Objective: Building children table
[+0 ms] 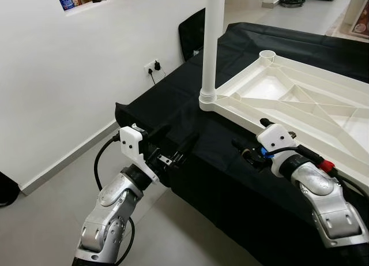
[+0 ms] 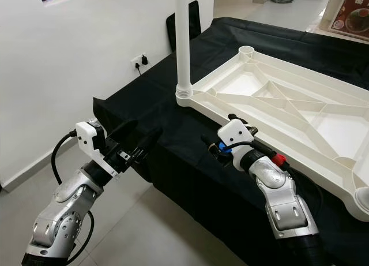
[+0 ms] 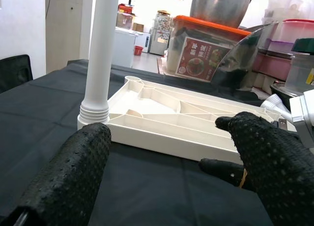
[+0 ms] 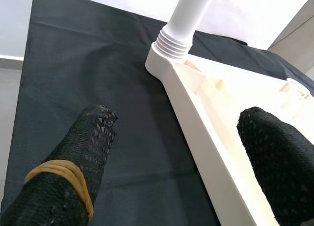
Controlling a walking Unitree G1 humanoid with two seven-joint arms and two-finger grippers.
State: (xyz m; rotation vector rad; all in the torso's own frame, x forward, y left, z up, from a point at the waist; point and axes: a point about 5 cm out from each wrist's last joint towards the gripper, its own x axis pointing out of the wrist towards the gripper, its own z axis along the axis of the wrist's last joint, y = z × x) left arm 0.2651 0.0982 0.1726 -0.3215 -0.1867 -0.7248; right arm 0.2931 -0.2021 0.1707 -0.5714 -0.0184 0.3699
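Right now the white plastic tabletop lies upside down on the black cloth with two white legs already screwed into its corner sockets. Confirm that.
Not quite: just one white leg stands screwed into a corner socket of the upturned white plastic tabletop on the black cloth. The neighbouring corner socket is an open ring with no leg, as the left eye view shows.

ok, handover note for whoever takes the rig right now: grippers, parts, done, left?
Left gripper: open, empty, hovering at the near edge of the black-covered table, short of the parts.
Right gripper: open, empty, beside the near rim of the tabletop.
White tabletop lies upside down on the black cloth.
Done: one white leg stands upright in its corner socket.
Left: the far corner socket is open, so at least that leg remains. One spare leg in sight.
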